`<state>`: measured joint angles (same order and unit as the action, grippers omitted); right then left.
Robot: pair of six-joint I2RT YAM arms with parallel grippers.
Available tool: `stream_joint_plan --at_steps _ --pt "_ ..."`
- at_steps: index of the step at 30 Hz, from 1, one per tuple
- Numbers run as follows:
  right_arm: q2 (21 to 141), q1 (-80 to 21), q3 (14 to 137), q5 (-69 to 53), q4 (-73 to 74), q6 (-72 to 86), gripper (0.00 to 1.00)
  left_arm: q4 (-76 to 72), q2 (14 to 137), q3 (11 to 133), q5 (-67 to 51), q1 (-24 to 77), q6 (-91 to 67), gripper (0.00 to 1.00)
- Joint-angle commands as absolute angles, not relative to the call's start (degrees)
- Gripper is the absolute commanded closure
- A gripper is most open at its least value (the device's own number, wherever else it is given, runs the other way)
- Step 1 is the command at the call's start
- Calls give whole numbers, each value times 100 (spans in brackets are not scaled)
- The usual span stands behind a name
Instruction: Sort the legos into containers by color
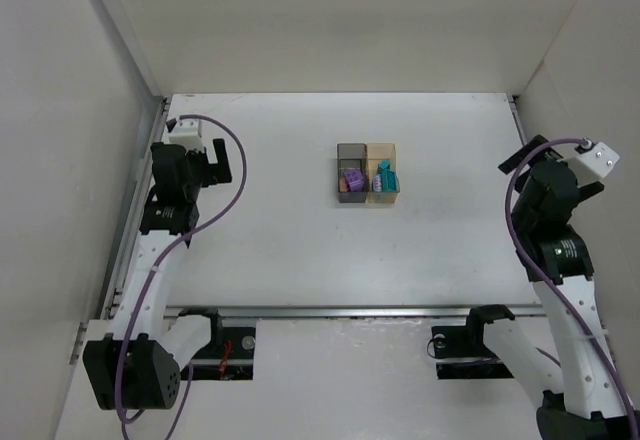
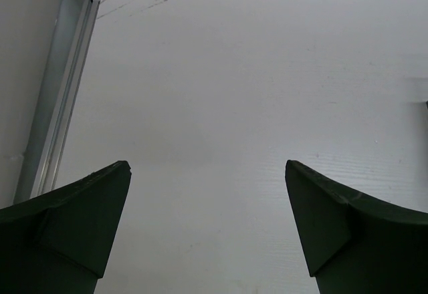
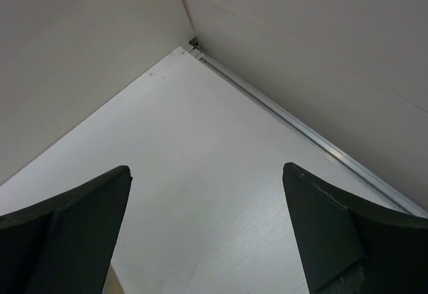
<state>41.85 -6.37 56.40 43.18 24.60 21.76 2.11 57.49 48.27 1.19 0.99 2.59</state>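
Note:
Two joined bins stand at the table's middle: the dark grey bin (image 1: 351, 173) holds purple legos (image 1: 352, 179), the amber bin (image 1: 383, 172) holds teal legos (image 1: 386, 177). My left gripper (image 1: 218, 160) is open and empty at the far left, well away from the bins; its view shows only bare table between its jaws (image 2: 207, 168). My right gripper (image 1: 522, 157) is at the far right, open and empty; its view (image 3: 206, 170) faces the table's back corner. Only a sliver of a bin shows at the edge of each wrist view.
White walls enclose the table on the left, back and right. A metal rail (image 2: 57, 100) runs along the left edge and another (image 3: 301, 128) along the right wall. The arm bases sit at the near edge.

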Motion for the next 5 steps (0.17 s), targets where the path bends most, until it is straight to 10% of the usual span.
stream_joint_plan --at_steps 1,5 --pt "3991 -624 5818 4291 2470 2470 0 0 5476 4729 -18 88 79 0" --pt "3859 -624 5818 3798 2531 2470 0 0 5361 4667 -79 88 79 0"
